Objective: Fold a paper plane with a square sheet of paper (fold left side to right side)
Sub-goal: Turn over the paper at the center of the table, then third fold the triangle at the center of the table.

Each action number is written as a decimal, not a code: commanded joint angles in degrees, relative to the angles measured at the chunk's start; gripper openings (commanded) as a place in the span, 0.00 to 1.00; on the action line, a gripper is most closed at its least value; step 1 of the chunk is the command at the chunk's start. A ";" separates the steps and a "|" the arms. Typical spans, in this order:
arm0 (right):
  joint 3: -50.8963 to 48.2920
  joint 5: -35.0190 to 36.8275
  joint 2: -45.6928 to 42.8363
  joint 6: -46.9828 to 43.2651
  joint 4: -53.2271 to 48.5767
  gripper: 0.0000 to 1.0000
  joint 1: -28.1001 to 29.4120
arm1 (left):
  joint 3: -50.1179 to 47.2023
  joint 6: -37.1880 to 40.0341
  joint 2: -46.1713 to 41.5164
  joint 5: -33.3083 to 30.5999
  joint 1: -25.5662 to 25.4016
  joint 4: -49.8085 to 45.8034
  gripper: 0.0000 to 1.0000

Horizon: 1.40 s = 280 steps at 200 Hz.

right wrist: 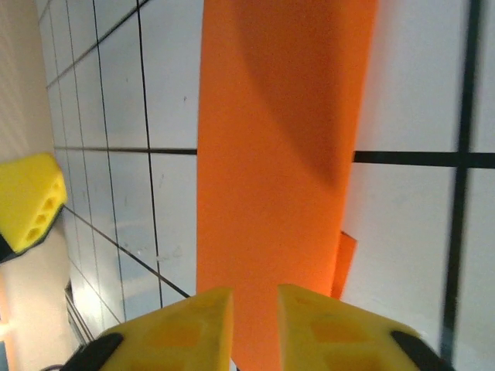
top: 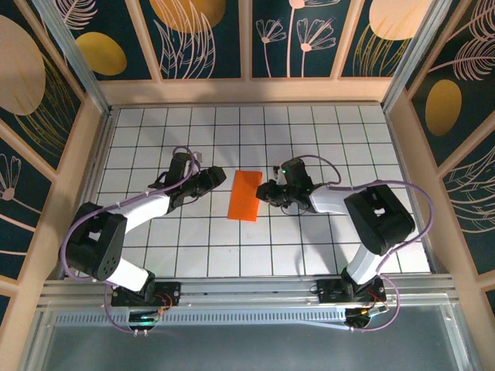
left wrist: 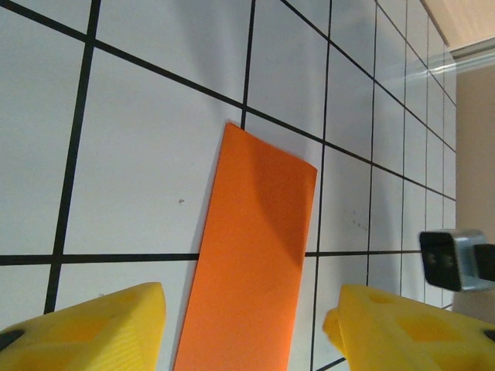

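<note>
Nearest to us in the overhead view stood the two arm bases, bolted side by side at the near edge of the table.

Item: left gripper. We found it low over the white grid, just beside the left long edge of the paper. Its yellow fingers were spread well apart and held nothing. In its wrist view the orange strip lay flat on the tiles and ran in between the fingers, untouched.

Item: square sheet of paper. It lay flat near the middle of the table, between the two grippers, doubled into a narrow rectangle. We judged the left-to-right fold already laid. In the right wrist view a sliver of the lower layer peeked past one long edge, so the halves looked slightly out of square.

Item: right gripper. It sat at the right long edge of the paper, jaws drawn nearly together with a slim gap left. Orange showed at that gap, but the view was too close for us to tell whether the paper was pinched or merely passed beneath.

Step in hand, as we judged it: settling and creasing the first fold. The next move called for one gripper to pin the strip flat while the other pressed along the folded edge, and for care that the thin paper did not slide or spring open.
</note>
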 commanded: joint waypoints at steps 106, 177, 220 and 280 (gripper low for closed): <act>5.14 4.99 6.65 -2.72 -4.20 0.00 1.19 | 0.87 -0.05 0.63 0.77 0.26 1.67 0.61; 5.59 6.47 9.03 -11.00 -9.55 0.00 -0.67 | 0.00 3.46 2.33 0.94 0.21 0.39 0.57; 5.51 5.56 9.51 -15.34 -10.26 0.00 -1.06 | -0.44 2.76 6.49 7.07 -0.22 2.55 0.49; 6.04 4.64 9.87 -16.02 -9.88 0.00 -1.00 | 1.94 3.49 12.68 8.26 -3.90 2.20 0.43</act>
